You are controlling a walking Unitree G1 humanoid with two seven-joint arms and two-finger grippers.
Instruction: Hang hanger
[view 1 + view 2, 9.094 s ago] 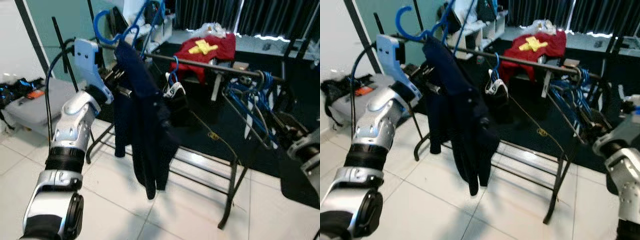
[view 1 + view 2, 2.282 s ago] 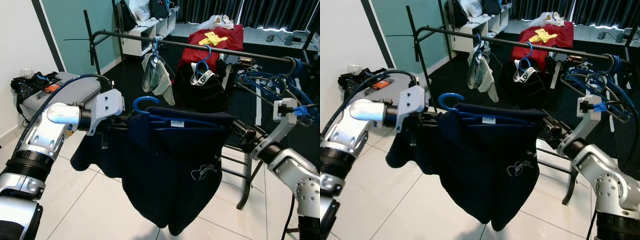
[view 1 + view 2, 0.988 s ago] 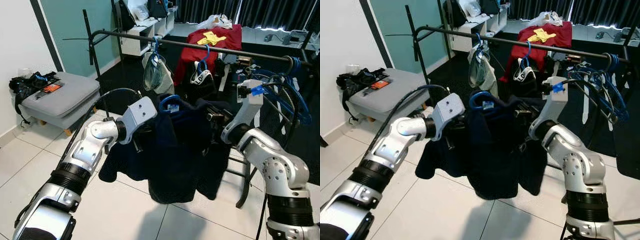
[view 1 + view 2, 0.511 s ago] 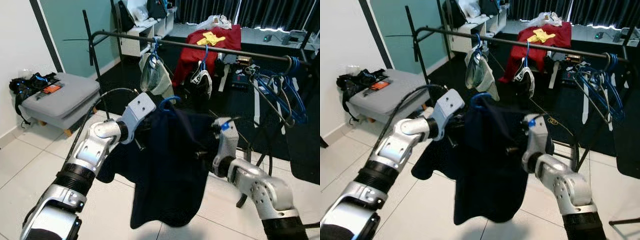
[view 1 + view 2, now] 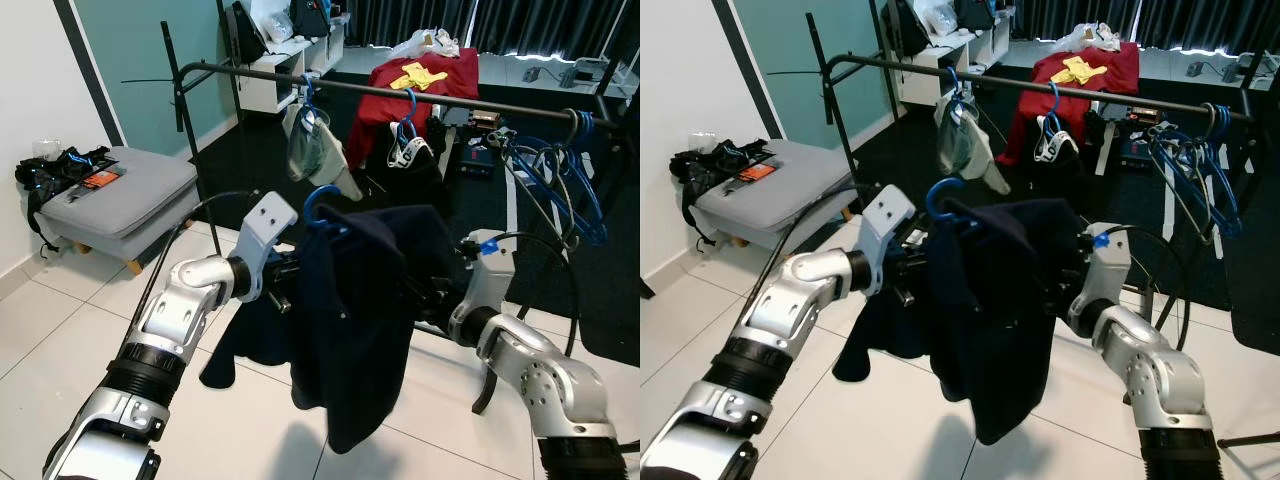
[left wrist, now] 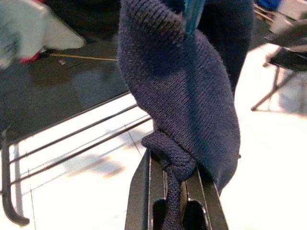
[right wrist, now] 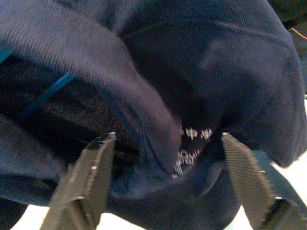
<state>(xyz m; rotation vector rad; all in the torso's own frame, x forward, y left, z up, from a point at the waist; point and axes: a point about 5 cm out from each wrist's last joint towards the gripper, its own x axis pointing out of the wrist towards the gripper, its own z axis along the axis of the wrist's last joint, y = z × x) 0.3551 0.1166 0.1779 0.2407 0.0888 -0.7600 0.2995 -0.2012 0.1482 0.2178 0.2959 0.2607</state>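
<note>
Well, left end effector (image 6: 175, 191) pinching the navy garment (image 5: 365, 320), right end effector (image 7: 168, 182) spread; lift the blue hanger (image 5: 318, 208) hook squarely over the rail (image 5: 420, 97), upper frame.

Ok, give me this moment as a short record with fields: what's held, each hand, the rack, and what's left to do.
held item: navy garment on a blue hanger
left hand: shut on a fold of the garment, beside the hanger hook
right hand: open, fingers either side of the collar
rack: black rail behind, already carrying two hung items and a bunch of blue hangers
remaining: hanger hook not yet on the rail
</note>
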